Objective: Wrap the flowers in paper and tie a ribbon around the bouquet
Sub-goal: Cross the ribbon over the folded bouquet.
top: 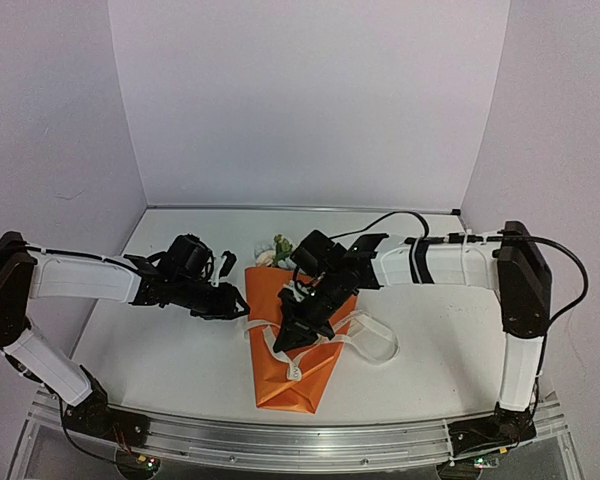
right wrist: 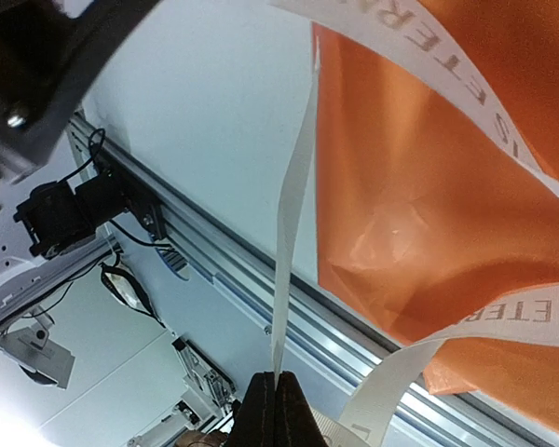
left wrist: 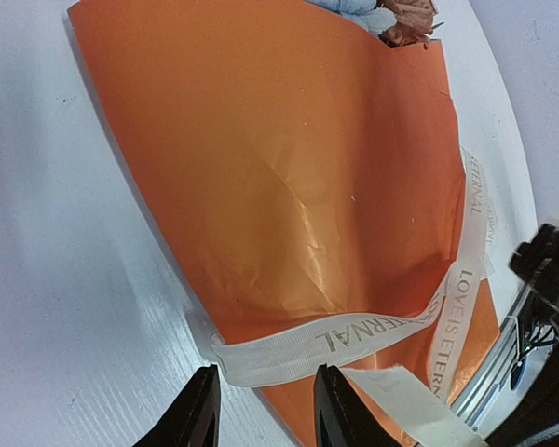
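The bouquet lies on the white table as an orange paper point(top: 280, 370) cone with its point toward me. Pastel flowers point(top: 277, 250) stick out of its far end. The cream lettered ribbon point(top: 375, 340) crosses the cone and loops off to its right. My left gripper point(top: 242, 305) sits at the cone's left edge. In the left wrist view the left gripper point(left wrist: 265, 410) is open, with the ribbon point(left wrist: 354, 337) folded just ahead of its fingertips over the paper point(left wrist: 279, 168). My right gripper point(top: 290, 338) hovers above the cone's middle. It is shut point(right wrist: 277, 410) on a ribbon strand point(right wrist: 293, 205) beside the paper point(right wrist: 429, 186).
An aluminium rail point(top: 300, 445) runs along the table's near edge, close to the cone's point. White walls close off the back and both sides. The right arm's black cable point(top: 400, 220) arcs over the far table.
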`<state>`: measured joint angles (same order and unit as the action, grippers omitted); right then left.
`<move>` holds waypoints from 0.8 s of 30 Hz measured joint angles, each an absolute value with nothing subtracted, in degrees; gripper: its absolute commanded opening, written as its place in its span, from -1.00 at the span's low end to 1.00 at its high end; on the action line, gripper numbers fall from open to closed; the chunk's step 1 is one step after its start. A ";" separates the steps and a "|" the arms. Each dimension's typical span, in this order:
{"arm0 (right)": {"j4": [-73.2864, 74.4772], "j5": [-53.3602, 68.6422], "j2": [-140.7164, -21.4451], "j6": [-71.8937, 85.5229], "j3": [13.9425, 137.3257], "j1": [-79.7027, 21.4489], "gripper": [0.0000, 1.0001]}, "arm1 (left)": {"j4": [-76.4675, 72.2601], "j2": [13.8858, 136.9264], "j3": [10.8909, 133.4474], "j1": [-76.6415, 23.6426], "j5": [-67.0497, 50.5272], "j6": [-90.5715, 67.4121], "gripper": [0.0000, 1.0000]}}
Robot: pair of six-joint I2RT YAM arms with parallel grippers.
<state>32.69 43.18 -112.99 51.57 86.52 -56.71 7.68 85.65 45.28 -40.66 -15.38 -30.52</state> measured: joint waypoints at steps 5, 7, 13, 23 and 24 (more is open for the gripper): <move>30.73 43.14 -115.06 55.94 85.36 -56.66 -1.00 | 7.70 85.65 45.28 -40.66 -15.38 -30.52 -0.26; 29.98 43.10 -115.35 57.37 85.36 -56.66 -1.00 | 7.70 85.65 45.28 -40.66 -15.38 -30.52 -0.26; 28.31 42.85 -116.68 61.11 85.41 -56.65 -1.00 | 7.68 85.65 45.28 -40.66 -15.37 -30.52 -0.26; 27.90 38.53 -119.47 64.25 85.70 -55.25 -1.00 | 7.99 85.65 45.30 -40.66 -14.03 -31.87 -0.23; 27.86 37.98 -119.68 64.38 85.91 -55.13 -1.00 | 8.16 85.65 45.30 -40.66 -13.67 -32.08 -0.22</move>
<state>27.86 37.98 -119.68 64.38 85.91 -55.13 8.16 85.65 45.30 -40.66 -13.67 -32.08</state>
